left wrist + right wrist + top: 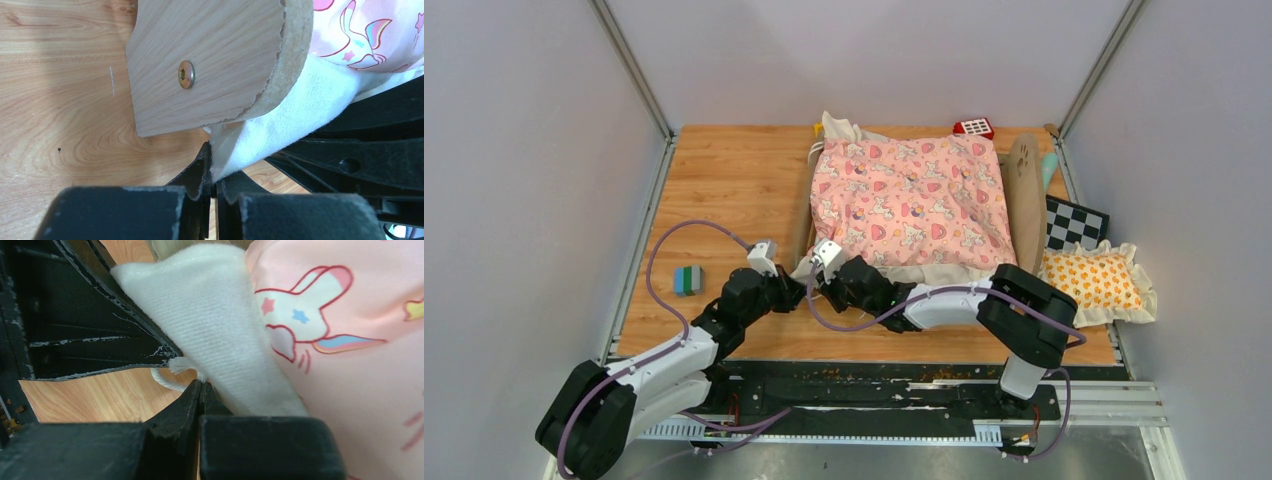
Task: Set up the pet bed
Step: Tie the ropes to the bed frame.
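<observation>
The pet bed's light-wood frame [1024,190] lies on the table, covered by the pink unicorn-print quilt [914,200]. The striped mattress is hidden. Both grippers meet at the bed's near left corner. My left gripper [798,292] is shut on the quilt's white underside edge [295,110], just below the wooden end board [210,65]; its jaws [214,170] pinch the cloth tip. My right gripper [818,282] is shut on a thin white cord beside the same white edge [215,315], next to the pink print [350,340].
The orange-patterned frilled pillow [1096,280] lies at the right edge, beside a checkerboard [1074,222]. A red-and-white toy [973,127] sits behind the bed. A small green-grey block stack [688,280] stands left of my left arm. Walls enclose the table.
</observation>
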`<state>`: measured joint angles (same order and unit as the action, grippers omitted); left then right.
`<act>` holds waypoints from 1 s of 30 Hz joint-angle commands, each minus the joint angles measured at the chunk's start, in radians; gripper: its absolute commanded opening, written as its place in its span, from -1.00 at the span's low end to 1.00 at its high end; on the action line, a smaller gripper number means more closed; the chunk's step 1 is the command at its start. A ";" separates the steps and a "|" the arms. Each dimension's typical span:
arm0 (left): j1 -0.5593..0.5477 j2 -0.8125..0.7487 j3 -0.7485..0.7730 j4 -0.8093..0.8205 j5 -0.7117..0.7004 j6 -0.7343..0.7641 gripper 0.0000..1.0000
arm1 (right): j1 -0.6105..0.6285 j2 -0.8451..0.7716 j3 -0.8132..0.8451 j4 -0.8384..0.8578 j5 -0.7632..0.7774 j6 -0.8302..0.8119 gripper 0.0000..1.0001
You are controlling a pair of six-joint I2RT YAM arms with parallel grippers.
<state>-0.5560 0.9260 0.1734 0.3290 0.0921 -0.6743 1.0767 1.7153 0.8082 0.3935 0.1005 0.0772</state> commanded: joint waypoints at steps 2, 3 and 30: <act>-0.002 -0.008 0.043 0.009 -0.001 0.017 -0.89 | -0.003 0.042 0.057 -0.020 -0.034 -0.030 -1.00; -0.002 -0.007 0.043 0.010 0.000 0.017 -0.89 | -0.003 0.046 0.060 -0.015 -0.032 -0.031 -1.00; -0.002 -0.015 0.048 -0.004 0.006 0.009 -0.78 | -0.003 0.181 0.085 0.124 -0.235 -0.062 -1.00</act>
<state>-0.5560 0.9215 0.1860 0.3096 0.0956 -0.6746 1.0767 1.8790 0.8581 0.4763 -0.0799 0.0391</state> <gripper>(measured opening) 0.101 0.007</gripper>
